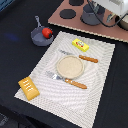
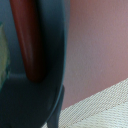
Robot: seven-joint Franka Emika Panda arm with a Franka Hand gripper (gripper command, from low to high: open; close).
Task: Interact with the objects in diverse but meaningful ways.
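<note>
Wrist view: a thin brown sausage (image 2: 27, 40) fills the frame up close, lying against something dark and curved (image 2: 50, 60). Pinkish board behind it, with a strip of woven mat in one corner.
Sausage location: my guess is it's inside the grey pot on the pink stove board (image 1: 75, 22). I can't spot it anywhere in the exterior view.
Gripper: honestly can't tell if the fingers are open, closed or pinching the pot's rim. Neither picture shows the tips clearly.
Arm: the arm (image 1: 112, 10) sits over the board in the exterior view's top right corner, well away from the mat.
Other toys: red tomato (image 1: 47, 32) sits inside the small grey pan (image 1: 36, 39), just off the mat's far corner. Yellow packet (image 1: 80, 45) and bread loaf (image 1: 28, 88) lie at opposite ends of the placemat (image 1: 95, 90).
Table setting: plate (image 1: 70, 66) in the middle, between the knife (image 1: 82, 57) and fork (image 1: 67, 80).
Step in hand: looks like the gripper is at the pot's rim, with the sausage lying inside.
Next move: probably gripping the pot by its rim. The sausage is thin and round, so it could roll.
</note>
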